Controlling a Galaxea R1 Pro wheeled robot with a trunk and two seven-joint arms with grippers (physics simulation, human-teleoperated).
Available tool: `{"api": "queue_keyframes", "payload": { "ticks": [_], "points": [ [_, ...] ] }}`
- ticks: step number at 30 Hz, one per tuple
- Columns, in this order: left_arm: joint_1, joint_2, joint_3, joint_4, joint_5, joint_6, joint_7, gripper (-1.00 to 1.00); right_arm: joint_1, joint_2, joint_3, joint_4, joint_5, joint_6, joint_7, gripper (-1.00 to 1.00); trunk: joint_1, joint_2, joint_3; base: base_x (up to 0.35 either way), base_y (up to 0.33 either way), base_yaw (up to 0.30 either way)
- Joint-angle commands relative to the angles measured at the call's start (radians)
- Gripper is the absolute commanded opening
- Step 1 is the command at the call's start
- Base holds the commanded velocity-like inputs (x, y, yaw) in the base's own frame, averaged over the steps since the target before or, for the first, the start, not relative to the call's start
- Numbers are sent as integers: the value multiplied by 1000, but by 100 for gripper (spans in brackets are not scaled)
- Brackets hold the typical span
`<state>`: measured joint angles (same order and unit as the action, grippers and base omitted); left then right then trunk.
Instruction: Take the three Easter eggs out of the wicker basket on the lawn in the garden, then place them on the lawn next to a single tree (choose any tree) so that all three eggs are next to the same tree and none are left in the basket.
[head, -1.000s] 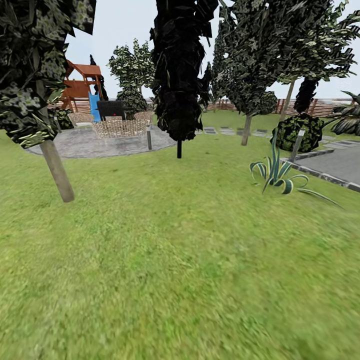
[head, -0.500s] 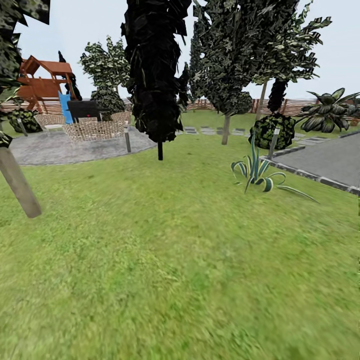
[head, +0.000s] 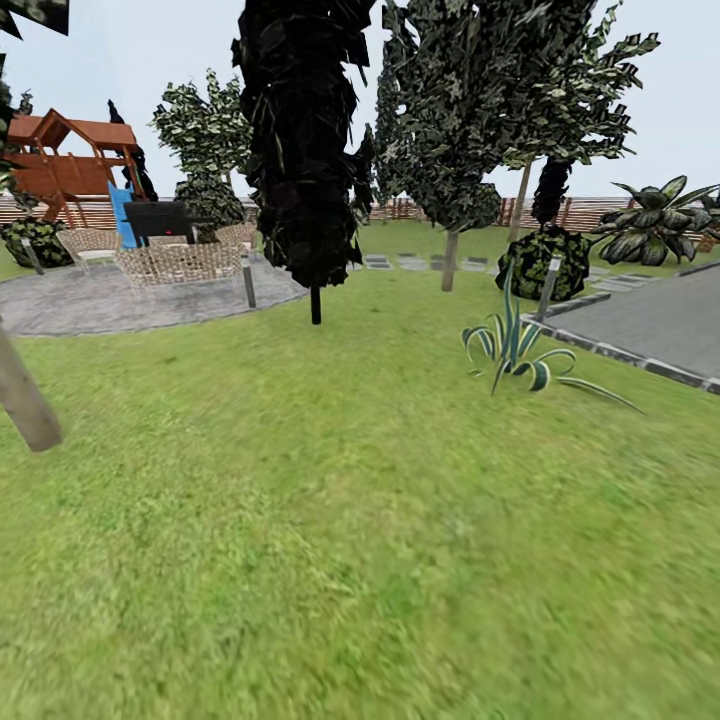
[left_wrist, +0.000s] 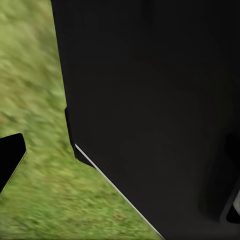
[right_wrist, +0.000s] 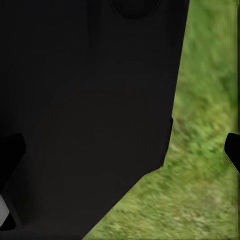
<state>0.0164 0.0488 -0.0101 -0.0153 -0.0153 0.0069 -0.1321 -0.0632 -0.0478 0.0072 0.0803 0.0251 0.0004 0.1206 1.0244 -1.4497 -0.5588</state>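
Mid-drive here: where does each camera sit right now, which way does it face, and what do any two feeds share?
Head view: on the robot's head, facing forward over the lawn toward a near-black conifer, a playset and a spiky plant.
Left wrist view: on the left arm, facing grass beside a black body panel.
Right wrist view: on the right arm, facing grass beside a black panel.
Shared: all three show the lawn.

Head camera looks forward and slightly down across the lawn (head: 330, 520) toward a near-black conifer (head: 305, 150) standing mid-distance ahead, a paved patio (head: 90, 298) beyond it to one side. Left wrist camera points down at grass (left_wrist: 35, 100) from close range, pressed against a dark robot body panel (left_wrist: 160, 110). Right wrist camera does likewise, grass (right_wrist: 205, 150) beside its dark panel (right_wrist: 85, 110). All three share the lawn.
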Motion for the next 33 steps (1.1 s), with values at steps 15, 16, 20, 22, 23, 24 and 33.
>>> {"api": "queue_keyframes", "payload": {
  "ticks": [15,16,20,22,23,24,33],
  "points": [
    [0,0,-1,-2,-2,1,-3,100,-1,0,9,1,7,7,3,100,1,0,-1,337,0,0],
    [0,0,-1,-2,-2,1,-3,100,-1,0,9,1,8,7,3,100,1,0,-1,337,0,0],
    [0,0,-1,-2,-2,1,-3,100,-1,0,9,1,8,7,2,100,1,0,-1,337,0,0],
    [0,0,-1,-2,-2,1,-3,100,-1,0,9,1,8,7,2,100,1,0,-1,337,0,0],
    [0,0,-1,-2,-2,1,-3,100,-1,0,9,1,8,7,2,100,1,0,-1,337,0,0],
    [0,0,0,-2,-2,1,-3,100,-1,0,8,1,9,6,2,100,1,0,-1,337,0,0],
    [0,0,0,-2,-2,-1,-3,100,-1,2,4,1,2,6,-5,100,1,0,-1,337,0,211]
  ]
}}
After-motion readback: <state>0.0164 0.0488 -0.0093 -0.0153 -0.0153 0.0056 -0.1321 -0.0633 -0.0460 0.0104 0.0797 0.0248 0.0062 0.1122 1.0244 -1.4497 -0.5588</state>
